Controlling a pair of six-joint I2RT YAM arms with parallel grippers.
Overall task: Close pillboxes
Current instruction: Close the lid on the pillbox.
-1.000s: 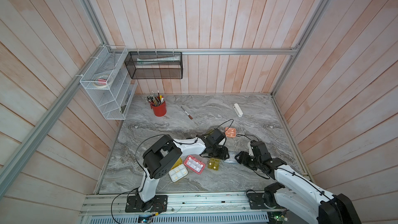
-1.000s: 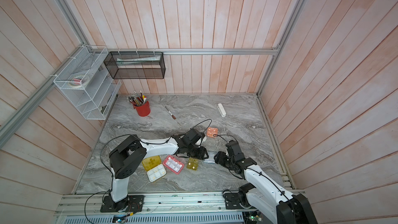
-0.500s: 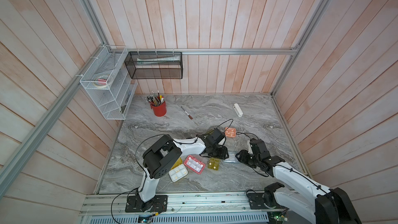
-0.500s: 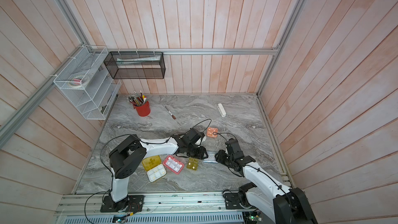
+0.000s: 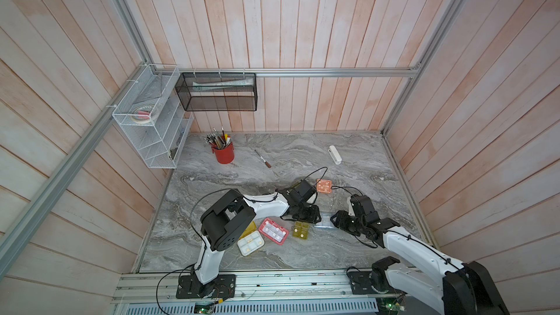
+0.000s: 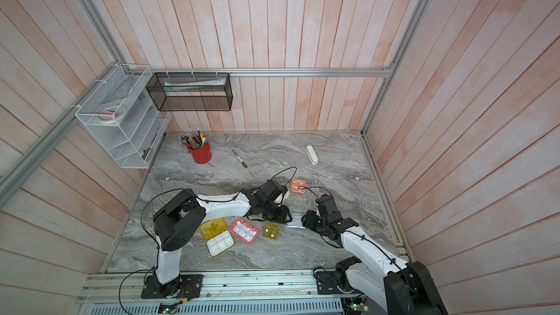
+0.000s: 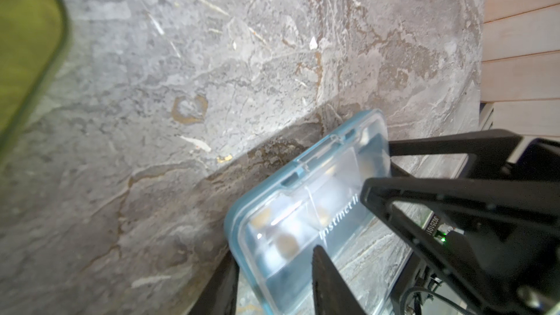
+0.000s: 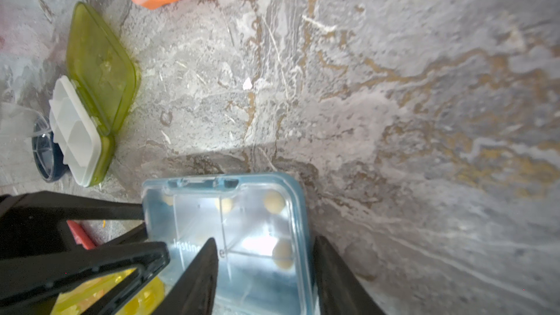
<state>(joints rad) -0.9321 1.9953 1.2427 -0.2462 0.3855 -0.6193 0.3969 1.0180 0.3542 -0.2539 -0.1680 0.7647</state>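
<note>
Though grip unclear, left claw (image 7: 272,262) and right claw (image 8: 265,239) half-spread astride clear-lidded blue-grey pillbox (image 8: 239,219), apparently closed, pills (image 8: 274,201) inside.

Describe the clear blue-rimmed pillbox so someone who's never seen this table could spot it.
On the grey marble tabletop, look between the black left hand and right hand. The flat clear plastic pillbox with a blue-grey rim is there; unlike the small amber pillbox beside it, it is colourless, with white lettering on its lid.
</note>
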